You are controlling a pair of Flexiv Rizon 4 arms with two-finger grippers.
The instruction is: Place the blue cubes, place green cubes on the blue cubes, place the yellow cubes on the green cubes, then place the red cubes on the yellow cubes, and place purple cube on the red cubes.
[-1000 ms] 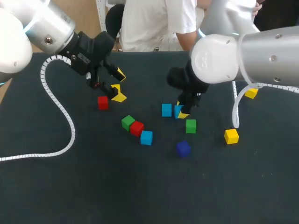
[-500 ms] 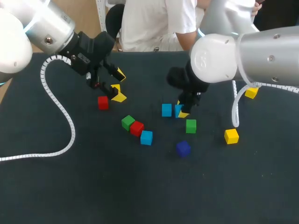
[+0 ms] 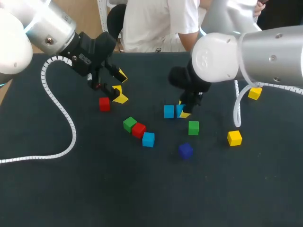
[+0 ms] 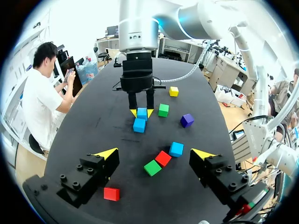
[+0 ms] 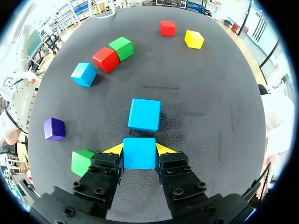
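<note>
A blue cube (image 5: 139,152) is clamped between the two yellow-tipped fingers of the right pincer (image 5: 139,150), one finger on each side face. Whether it rests on the dark worktop (image 3: 94,189) or hangs just above it cannot be told. Just ahead of it lies a second blue cube (image 5: 144,115), close by.

A green cube (image 5: 83,162) lies just beside the right pincer, and the purple cube (image 5: 54,129) lies a little farther out on the same side. Beyond these, three cubes lie in a slanting row (touching, or very nearly so): another green cube (image 3: 129,124), a red cube (image 3: 138,129) and a third blue cube (image 3: 148,139).

Toward the right arm's side are a near yellow cube (image 3: 234,137) and a far yellow cube (image 3: 254,93), well apart from each other.

The left pincer (image 4: 155,153) hangs over the worktop with its fingers spread wide, gripping nothing. A lone red cube (image 4: 111,193) lies just beside one of its fingers. In the right wrist view a third yellow cube (image 5: 194,39) lies near that lone red cube.
</note>
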